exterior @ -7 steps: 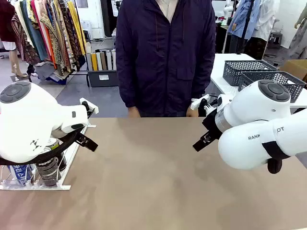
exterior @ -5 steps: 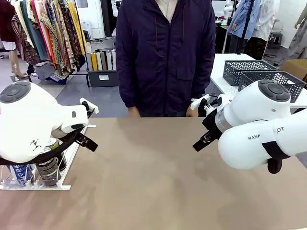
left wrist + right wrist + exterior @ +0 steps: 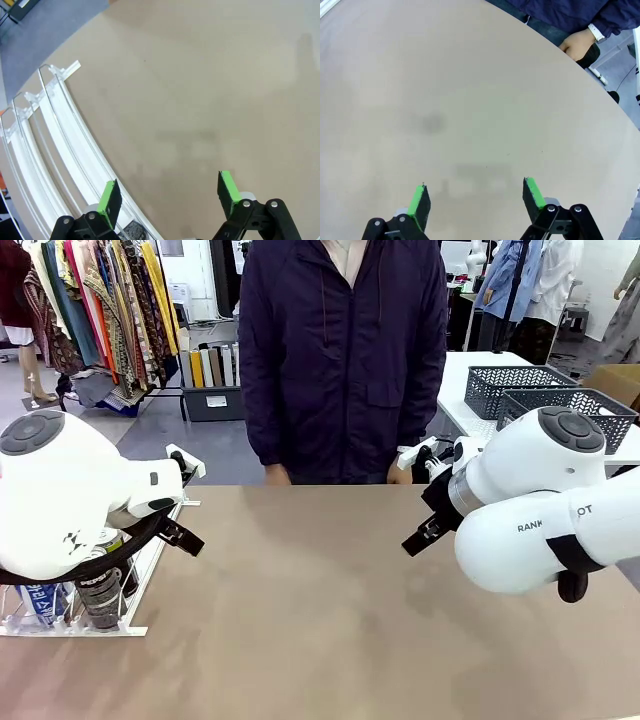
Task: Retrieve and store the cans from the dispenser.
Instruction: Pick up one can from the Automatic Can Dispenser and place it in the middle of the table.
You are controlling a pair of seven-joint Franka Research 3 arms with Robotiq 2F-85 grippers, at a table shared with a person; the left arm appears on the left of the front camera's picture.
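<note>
The white rail dispenser [image 3: 130, 585] lies at the table's left edge, partly behind my left arm. In its near end sit a black can [image 3: 100, 598] and a blue-and-white can [image 3: 45, 600]; a can with yellow-green markings [image 3: 110, 540] peeks out behind them. In the left wrist view the dispenser's rails [image 3: 60, 145] curve along the left, with a dark can top [image 3: 132, 231] at the bottom edge. My left gripper [image 3: 167, 192] hangs open over bare tabletop beside the rails. My right gripper [image 3: 475, 197] is open above bare table.
A person in a dark jacket stands at the far edge, both hands hanging at the table's rim. Two dark mesh baskets [image 3: 545, 390] sit on a white table at the back right. The tan tabletop [image 3: 320, 590] lies between the arms.
</note>
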